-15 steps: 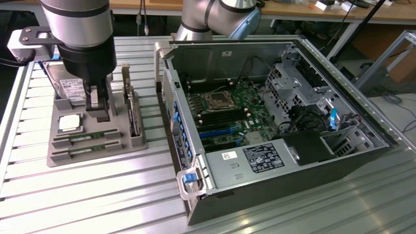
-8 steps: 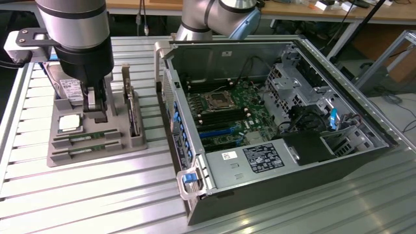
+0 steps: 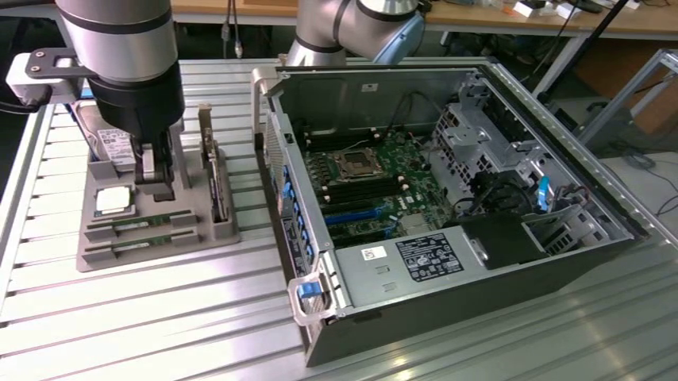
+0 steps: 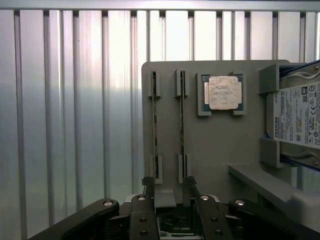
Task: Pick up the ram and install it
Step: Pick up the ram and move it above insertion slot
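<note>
Two ram sticks stand on edge in slots of a grey holder tray (image 4: pixel 210 145): one ram stick (image 4: pixel 155 125) and a second ram stick (image 4: pixel 181 125) beside it. In the exterior view they lie at the tray's front, ram (image 3: pixel 138 223) and ram (image 3: pixel 138 245). My gripper (image 4: pixel 169 186) hangs above the tray near one end of the sticks, open, with nothing between its fingers (image 4: pixel 148 184). The exterior view shows the gripper (image 3: pixel 159 181) over the middle of the tray (image 3: pixel 202 238), behind the sticks.
A square silver processor (image 4: pixel 225 92) and a hard drive (image 4: pixel 299 117) with a white label sit in the same tray. On the exterior view's right lies an open computer case (image 3: pixel 551 262) with its motherboard (image 3: pixel 371 182) exposed. Everything rests on a ribbed metal table (image 3: pixel 159 317).
</note>
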{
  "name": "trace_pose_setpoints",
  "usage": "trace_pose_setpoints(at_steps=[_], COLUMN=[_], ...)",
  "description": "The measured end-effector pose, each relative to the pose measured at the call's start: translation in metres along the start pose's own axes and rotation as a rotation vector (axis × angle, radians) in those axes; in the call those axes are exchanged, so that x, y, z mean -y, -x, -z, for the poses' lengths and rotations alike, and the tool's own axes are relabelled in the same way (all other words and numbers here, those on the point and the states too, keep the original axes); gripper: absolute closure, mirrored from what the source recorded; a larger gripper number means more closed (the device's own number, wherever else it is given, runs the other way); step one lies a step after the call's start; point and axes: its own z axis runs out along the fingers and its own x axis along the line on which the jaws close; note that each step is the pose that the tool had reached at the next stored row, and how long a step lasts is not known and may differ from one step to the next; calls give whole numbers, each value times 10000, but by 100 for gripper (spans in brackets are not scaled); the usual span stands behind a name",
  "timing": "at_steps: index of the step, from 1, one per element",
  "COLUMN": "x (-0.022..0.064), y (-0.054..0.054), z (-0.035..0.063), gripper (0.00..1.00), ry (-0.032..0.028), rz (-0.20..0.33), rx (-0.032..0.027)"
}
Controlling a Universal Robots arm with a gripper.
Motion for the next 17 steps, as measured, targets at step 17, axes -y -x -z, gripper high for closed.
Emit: trace_pose_setpoints(at_steps=[17], x=[-24], y=[-1], z=[-76], gripper=[64], ry=[0], rz=[15], rx=[0])
